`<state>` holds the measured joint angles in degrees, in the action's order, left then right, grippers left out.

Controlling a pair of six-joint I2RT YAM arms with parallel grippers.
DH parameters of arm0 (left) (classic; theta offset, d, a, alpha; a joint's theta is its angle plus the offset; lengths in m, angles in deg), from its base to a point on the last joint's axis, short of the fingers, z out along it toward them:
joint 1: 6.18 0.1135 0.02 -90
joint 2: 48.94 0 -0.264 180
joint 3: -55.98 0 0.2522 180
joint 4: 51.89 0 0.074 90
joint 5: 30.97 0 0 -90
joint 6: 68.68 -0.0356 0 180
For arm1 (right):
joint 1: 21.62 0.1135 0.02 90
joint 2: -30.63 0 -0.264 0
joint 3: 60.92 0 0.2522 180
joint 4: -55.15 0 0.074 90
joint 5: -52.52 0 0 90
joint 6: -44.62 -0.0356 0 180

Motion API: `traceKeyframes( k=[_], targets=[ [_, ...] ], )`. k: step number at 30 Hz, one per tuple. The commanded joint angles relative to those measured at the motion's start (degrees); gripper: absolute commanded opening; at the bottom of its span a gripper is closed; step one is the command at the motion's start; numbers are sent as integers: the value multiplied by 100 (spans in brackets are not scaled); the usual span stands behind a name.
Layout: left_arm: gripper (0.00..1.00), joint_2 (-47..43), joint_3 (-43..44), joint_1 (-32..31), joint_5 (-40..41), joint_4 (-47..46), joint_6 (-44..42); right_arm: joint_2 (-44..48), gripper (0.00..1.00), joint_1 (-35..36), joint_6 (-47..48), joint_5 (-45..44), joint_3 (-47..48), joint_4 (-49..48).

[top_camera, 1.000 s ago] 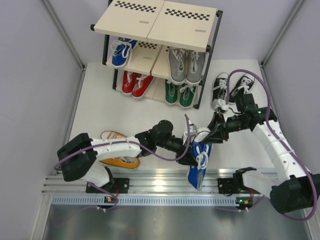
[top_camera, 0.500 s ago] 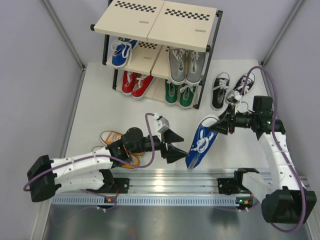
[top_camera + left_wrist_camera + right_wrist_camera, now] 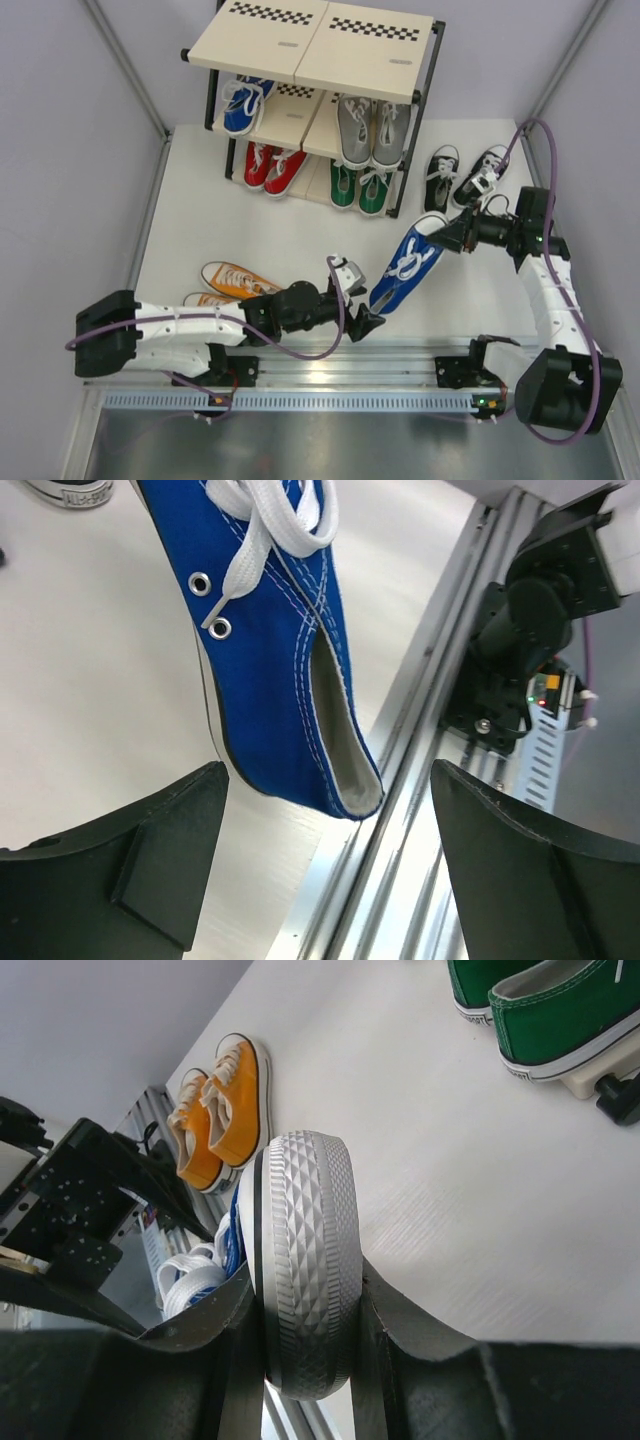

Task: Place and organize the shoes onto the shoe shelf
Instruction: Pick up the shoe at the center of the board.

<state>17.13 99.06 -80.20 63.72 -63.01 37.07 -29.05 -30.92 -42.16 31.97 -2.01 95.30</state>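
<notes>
Now finishes the hand-over: lets go of the blue shoe [image 3: 405, 268] with the left gripper [image 3: 365, 322], which clamped it a second ago near the middle of the frame, and backs off toward the lower centre. Leaves those jaws spread wide with nothing between them. Shows, in the left wrist view, the shoe's open heel hanging just ahead of the two fingers [image 3: 150, 850], clear of both.

Keeps the shoe by its front end in the right gripper [image 3: 455, 235], right of centre in the overhead view. Pinches the white rubber toe cap [image 3: 300, 1250] between both fingers in the right wrist view, closed tight on it. Holds the shoe slanted, toe up toward the right and heel down toward the metal rail [image 3: 300, 355] along the bottom. Keeps the heel clear of the table [image 3: 200, 220].

Probably sets up the carry to the shelf [image 3: 315, 45] at upper centre, where the matching blue shoe [image 3: 240, 100] sits alone at the left of the middle tier. Still leaves the orange pair [image 3: 235, 285] at lower left and the black pair [image 3: 460, 175] at right on the table.
</notes>
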Motion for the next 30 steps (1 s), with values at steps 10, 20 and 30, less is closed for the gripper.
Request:
traceKeyframes(
  k=[10,20,30],
  targets=[
    [89,741,241,-34,812,-684,542,44,0,-133,-920,719,-120,-846],
    [98,820,12,581,95,-1625,2142,53,0,-318,-1096,1228,-103,-1031],
    [98,1110,109,775,-777,-1616,2301,9,0,-371,-1008,1466,90,-882]
  ],
)
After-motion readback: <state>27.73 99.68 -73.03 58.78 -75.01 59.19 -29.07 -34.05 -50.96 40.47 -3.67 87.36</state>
